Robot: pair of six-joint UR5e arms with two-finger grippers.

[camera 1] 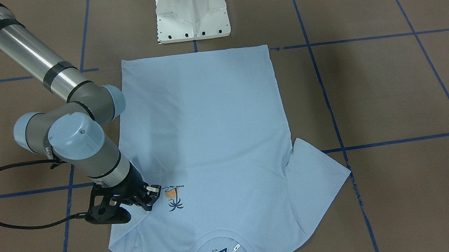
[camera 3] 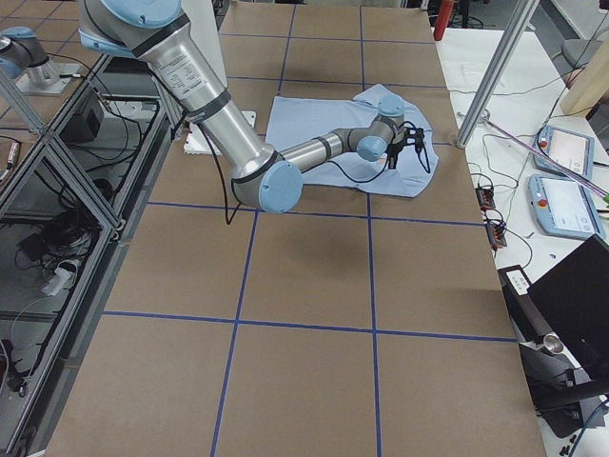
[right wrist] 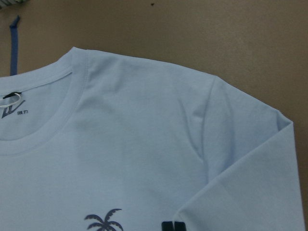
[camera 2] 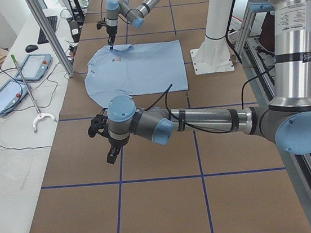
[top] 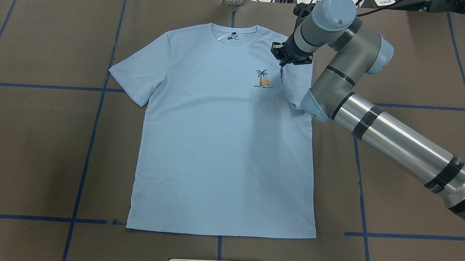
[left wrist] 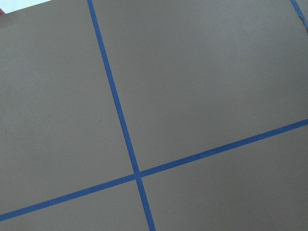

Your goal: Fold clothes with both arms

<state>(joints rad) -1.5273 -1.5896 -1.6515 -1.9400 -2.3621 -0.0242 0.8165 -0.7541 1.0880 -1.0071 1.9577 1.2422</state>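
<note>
Lengthwise, the T-shirt [top: 223, 146] lies flat on the table [top: 36, 156], hem nearest the robot, collar farthest. Left gripper [camera 2: 111, 156], wide open, hangs over bare table well to the shirt's left, nearer the spread left sleeve [top: 134, 75]. Right gripper [top: 290, 58] hovers low over the shirt at the edge of the infolded right sleeve [top: 294, 86], jaws nearly together; cloth hold unclear.

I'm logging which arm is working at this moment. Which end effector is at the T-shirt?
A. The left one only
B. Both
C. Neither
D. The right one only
D: the right end effector is over the T-shirt at its shoulder, beside the palm print, while the left end effector hangs over bare table, away from the shirt.
</note>
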